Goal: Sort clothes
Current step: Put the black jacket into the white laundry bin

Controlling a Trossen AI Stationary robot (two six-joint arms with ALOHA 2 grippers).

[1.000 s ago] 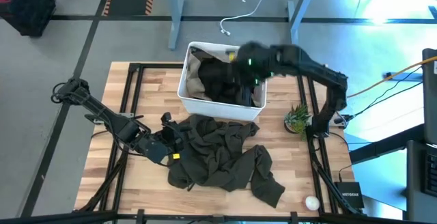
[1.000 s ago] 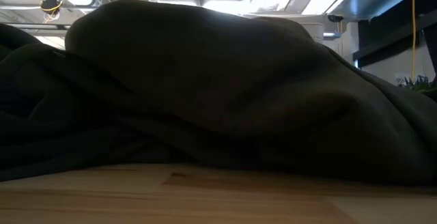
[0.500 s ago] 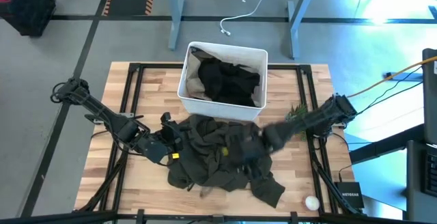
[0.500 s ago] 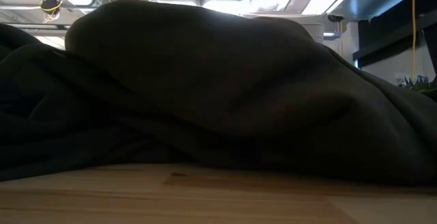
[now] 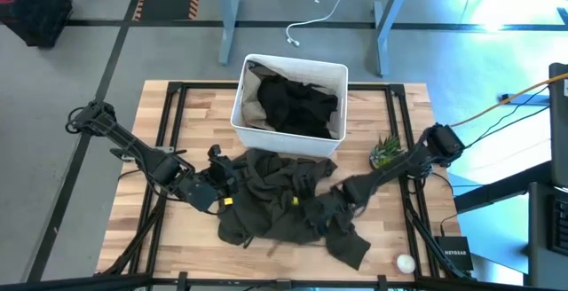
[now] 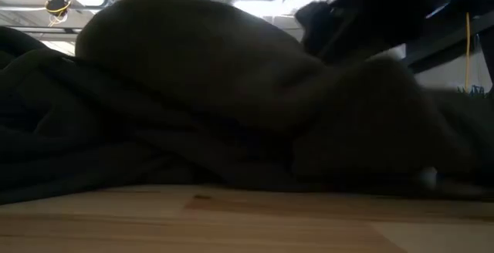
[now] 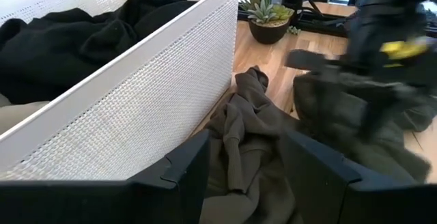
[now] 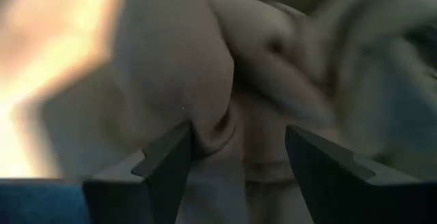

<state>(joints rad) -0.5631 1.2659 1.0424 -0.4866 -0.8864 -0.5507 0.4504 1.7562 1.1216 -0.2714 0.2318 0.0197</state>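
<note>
The right gripper (image 5: 312, 204) is down in the middle of the dark olive-grey garment (image 5: 284, 207), which lies crumpled on the wooden table (image 5: 191, 114) just in front of the white bin (image 5: 288, 136). Seen from its own wrist, its two fingers (image 8: 157, 166) stand well apart with folds of the cloth bunched between and against them, so it looks open and pressed into the fabric, though the view is too close and blurred to say whether any fold is truly pinched. The left gripper (image 5: 222, 177) hangs above the garment's left edge, beside the bin's wall, its fingers (image 7: 188, 169) spread wide with olive cloth lying between them. Inside the bin sits a black garment (image 5: 297, 105) heaped over a khaki tan one (image 5: 253, 105) that shows along the left side. A small potted plant (image 5: 386, 153) stands near the bin's right corner
</note>
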